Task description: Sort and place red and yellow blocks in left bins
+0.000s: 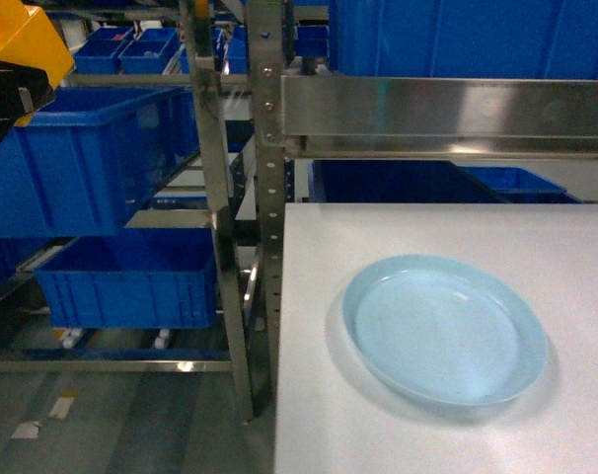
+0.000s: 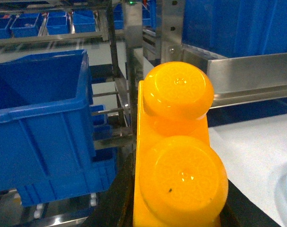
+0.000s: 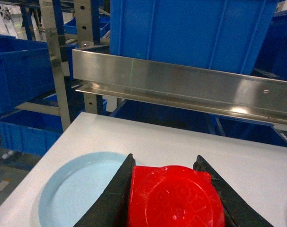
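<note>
The orange-yellow block [image 2: 179, 156], tall with two round studs, fills the left wrist view, and my left gripper [image 2: 179, 201] is shut on it, black fingers [image 2: 117, 198] on both sides. In the head view the same yellow block [image 1: 28, 39] hangs at the top left in the left gripper [image 1: 11, 77], just left of the upper blue bin [image 1: 102, 158]. A lower blue bin [image 1: 131, 281] sits on the rack beneath. The small red block [image 3: 174, 198] is clamped in my right gripper [image 3: 165, 163] above the white table [image 3: 181, 142]. The right gripper is out of the head view.
A pale blue round plate [image 1: 444, 329] lies on the white table [image 1: 319, 415]; its rim [image 3: 72, 189] shows left of the red block. Steel rack posts [image 1: 220, 197] and a steel rail [image 1: 447, 109] stand between table and bins. More blue crates [image 3: 191, 28] sit behind the rail.
</note>
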Robot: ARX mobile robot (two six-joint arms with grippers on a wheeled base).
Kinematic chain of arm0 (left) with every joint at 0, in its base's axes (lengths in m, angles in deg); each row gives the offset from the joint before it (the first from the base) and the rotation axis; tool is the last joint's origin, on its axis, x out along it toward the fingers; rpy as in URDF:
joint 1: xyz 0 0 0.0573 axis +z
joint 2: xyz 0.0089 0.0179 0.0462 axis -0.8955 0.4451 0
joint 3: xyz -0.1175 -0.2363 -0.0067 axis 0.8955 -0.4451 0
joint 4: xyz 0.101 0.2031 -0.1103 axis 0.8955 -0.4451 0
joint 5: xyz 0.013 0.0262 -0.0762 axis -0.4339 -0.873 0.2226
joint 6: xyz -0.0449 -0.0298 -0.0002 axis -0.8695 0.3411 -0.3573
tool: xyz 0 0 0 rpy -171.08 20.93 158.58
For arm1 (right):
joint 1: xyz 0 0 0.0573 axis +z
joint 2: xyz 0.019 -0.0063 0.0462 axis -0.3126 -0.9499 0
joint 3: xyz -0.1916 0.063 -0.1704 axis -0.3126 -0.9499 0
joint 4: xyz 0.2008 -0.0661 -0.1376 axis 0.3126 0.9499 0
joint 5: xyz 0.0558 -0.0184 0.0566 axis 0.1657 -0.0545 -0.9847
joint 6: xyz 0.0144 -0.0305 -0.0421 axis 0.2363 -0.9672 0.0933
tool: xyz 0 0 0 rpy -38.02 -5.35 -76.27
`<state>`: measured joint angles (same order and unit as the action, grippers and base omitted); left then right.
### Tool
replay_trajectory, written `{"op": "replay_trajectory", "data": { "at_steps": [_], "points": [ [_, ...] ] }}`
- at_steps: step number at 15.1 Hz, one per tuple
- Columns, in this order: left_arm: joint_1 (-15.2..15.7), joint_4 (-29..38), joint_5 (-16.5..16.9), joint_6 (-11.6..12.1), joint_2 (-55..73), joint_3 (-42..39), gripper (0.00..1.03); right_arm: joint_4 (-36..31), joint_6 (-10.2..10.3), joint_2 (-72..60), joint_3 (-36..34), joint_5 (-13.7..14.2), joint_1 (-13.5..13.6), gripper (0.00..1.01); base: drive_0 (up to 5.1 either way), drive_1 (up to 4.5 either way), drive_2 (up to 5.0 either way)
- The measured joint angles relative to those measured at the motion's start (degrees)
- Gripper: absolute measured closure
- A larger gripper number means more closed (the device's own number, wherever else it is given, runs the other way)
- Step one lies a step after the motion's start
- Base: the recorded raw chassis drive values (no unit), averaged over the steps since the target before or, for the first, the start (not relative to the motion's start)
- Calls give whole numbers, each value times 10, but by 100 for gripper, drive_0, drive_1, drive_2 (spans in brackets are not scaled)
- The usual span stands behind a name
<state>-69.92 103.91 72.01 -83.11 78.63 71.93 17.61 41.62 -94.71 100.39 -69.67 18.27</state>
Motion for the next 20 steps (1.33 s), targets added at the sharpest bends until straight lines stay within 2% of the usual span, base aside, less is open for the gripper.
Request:
{"op": "replay_trajectory", "data": {
  "at_steps": [20],
  "points": [
    [1,-1,-1,0,0,0,77,2,0,2,0,0,0,72,-476,355,134]
  ]
}}
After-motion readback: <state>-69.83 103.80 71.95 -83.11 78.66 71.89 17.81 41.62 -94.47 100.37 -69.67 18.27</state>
